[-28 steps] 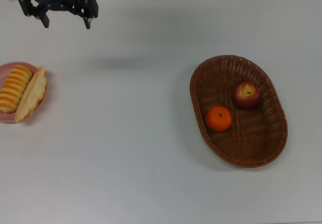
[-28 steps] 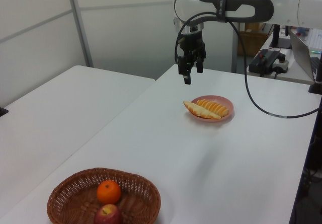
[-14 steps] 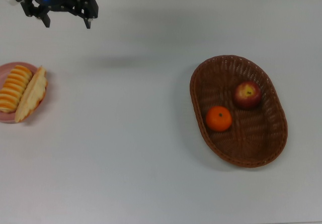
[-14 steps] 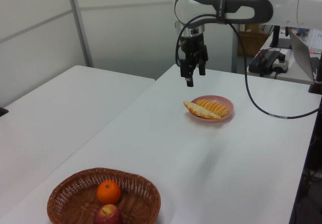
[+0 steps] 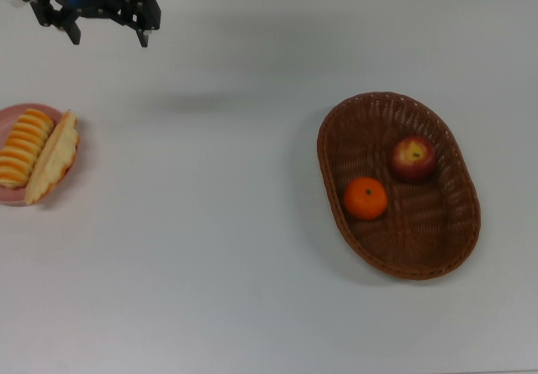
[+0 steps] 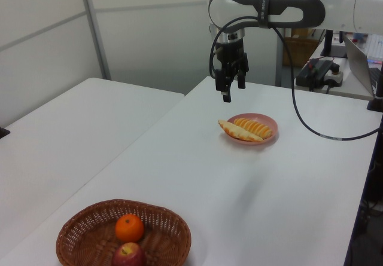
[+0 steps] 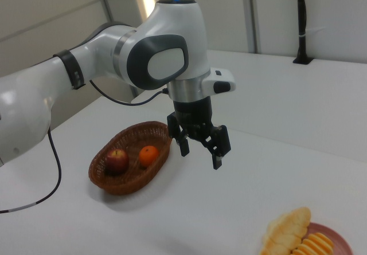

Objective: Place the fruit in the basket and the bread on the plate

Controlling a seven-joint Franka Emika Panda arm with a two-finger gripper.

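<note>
The dark-brown wicker basket (image 5: 461, 223) (image 6: 78, 221) (image 7: 112, 180) holds both fruits: a red apple (image 5: 413, 157) (image 6: 128, 254) (image 7: 116, 160) and an orange mandarin (image 5: 366, 197) (image 6: 129, 228) (image 7: 149, 155). At the top view's left edge the pink plate (image 5: 8, 195) (image 6: 269, 121) (image 7: 338, 233) carries the two breads, a ridged roll (image 5: 23, 146) (image 6: 253, 127) (image 7: 313, 247) and a pale twisted pastry (image 5: 53, 156) (image 6: 239, 131) (image 7: 285, 230). My gripper (image 5: 108, 38) (image 6: 229, 94) (image 7: 200, 157) hangs open and empty high above the table, beyond the plate.
The white table (image 5: 218, 248) stretches between plate and basket. A second white table (image 6: 54, 134) stands at the left view's left. A laptop and cables (image 6: 326, 69) sit on a desk behind the arm.
The open gripper has stayed almost still. Basket, fruit, plate and bread have not moved.
</note>
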